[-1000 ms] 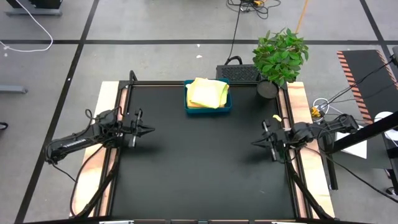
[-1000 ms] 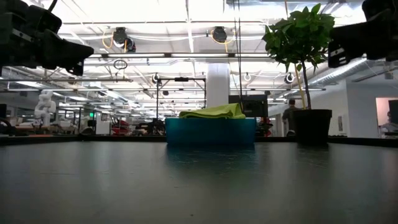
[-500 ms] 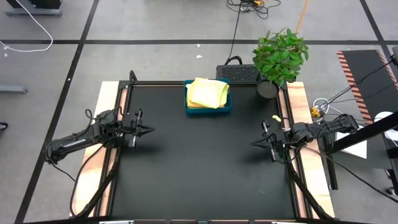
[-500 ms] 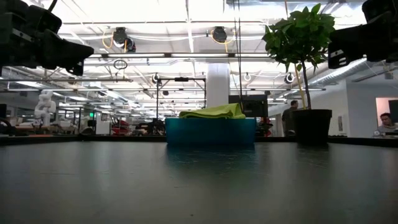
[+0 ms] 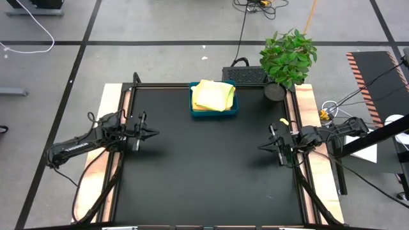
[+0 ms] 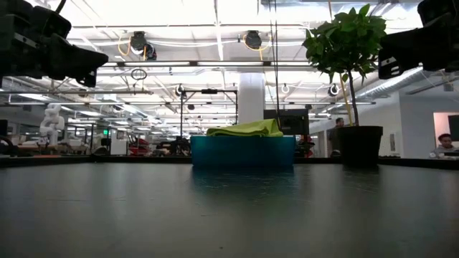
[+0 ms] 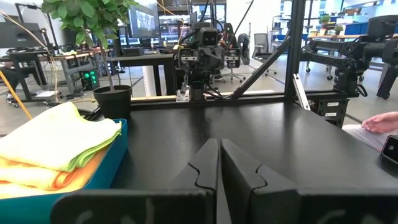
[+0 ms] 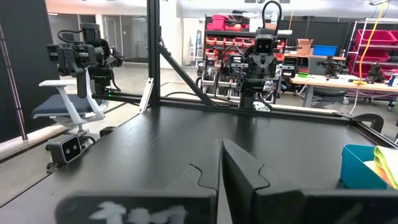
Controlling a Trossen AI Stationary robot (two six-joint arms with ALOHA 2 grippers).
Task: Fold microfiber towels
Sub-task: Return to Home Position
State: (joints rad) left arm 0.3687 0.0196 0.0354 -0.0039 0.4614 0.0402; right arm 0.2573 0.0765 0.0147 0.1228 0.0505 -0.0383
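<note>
Left gripper [image 5: 152, 134] clenched, empty, left side | right gripper [image 5: 262, 147] clenched, empty, right side | microfiber towels [image 5: 213, 95] stacked in blue tray [image 5: 214, 114], far centre

A rigid blue rectangular plastic tray [image 5: 214, 114] is set on the flat black table [image 5: 204, 172], at the middle of its far edge. A stack of soft folded microfiber towels [image 5: 213, 94] in lime green, pale yellow and orange is laid in the tray and is raised above its rim. A leafy green potted plant [image 5: 287, 57] is placed at the table's far right corner, to the right of the tray and apart from it. The left hand [image 5: 153, 134] is held over the table's left side and the right hand [image 5: 262, 147] over its right side. The two are kept well apart and pointed inward at each other, both nearer than the tray.
</note>
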